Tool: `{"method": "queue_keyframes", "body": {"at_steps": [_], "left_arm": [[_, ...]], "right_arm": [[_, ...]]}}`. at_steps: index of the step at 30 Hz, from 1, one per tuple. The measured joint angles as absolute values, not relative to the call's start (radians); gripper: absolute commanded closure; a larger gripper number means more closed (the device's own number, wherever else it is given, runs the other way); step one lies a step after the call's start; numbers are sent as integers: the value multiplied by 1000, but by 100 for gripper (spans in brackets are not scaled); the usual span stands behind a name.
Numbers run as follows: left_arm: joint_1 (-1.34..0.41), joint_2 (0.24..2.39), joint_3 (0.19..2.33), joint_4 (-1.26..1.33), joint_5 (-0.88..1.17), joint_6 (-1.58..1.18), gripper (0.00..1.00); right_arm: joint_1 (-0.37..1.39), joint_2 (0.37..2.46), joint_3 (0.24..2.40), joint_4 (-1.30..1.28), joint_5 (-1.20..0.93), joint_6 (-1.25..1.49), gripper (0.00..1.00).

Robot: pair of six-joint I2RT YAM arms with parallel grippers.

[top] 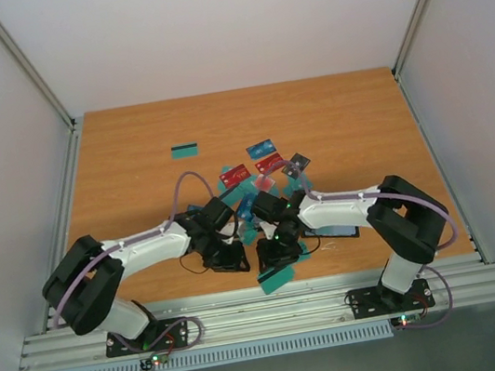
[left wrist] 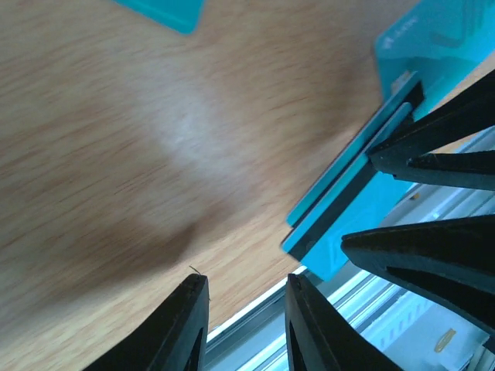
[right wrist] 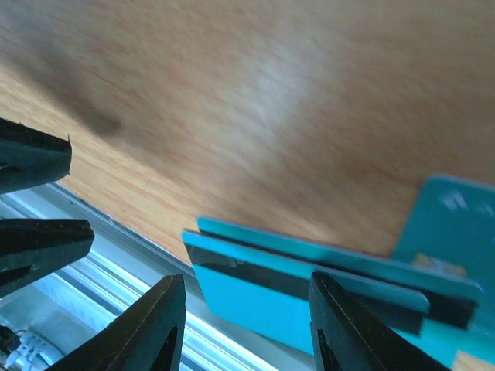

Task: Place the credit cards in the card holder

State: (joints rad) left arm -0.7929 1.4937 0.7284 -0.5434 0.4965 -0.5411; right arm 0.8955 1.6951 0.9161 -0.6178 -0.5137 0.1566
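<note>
Several credit cards lie in a loose pile mid-table: red ones [top: 235, 174], a blue one [top: 260, 147], a dark grey one [top: 296, 165] and teal ones. A teal card with a black stripe [top: 278, 277] overhangs the table's front edge. My right gripper [top: 273, 255] is open just above it, and the card [right wrist: 263, 286] shows beyond its spread fingertips [right wrist: 247, 309] on another teal card. My left gripper [top: 231, 259] is open and empty [left wrist: 246, 305] beside it, facing the striped card [left wrist: 340, 216]. A dark flat case, apparently the card holder [top: 338, 230], lies partly hidden under my right arm.
A lone teal card [top: 185, 149] lies at the back left. The metal rail [top: 267, 309] runs along the table's front edge right under both grippers. The two grippers sit very close together; the right fingers [left wrist: 433, 158] show in the left wrist view.
</note>
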Motion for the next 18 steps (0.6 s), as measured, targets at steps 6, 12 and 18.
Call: {"method": "queue_keyframes", "body": {"at_steps": [6, 12, 18], "left_arm": [[-827, 1555, 765, -505, 551, -522, 71], [-848, 1624, 805, -485, 595, -503, 72], [-863, 1681, 822, -470, 621, -493, 73]], "right_arm": [[898, 1530, 830, -647, -453, 225, 53], [916, 1276, 654, -611, -392, 476, 52], [954, 1180, 555, -582, -366, 667, 52]]}}
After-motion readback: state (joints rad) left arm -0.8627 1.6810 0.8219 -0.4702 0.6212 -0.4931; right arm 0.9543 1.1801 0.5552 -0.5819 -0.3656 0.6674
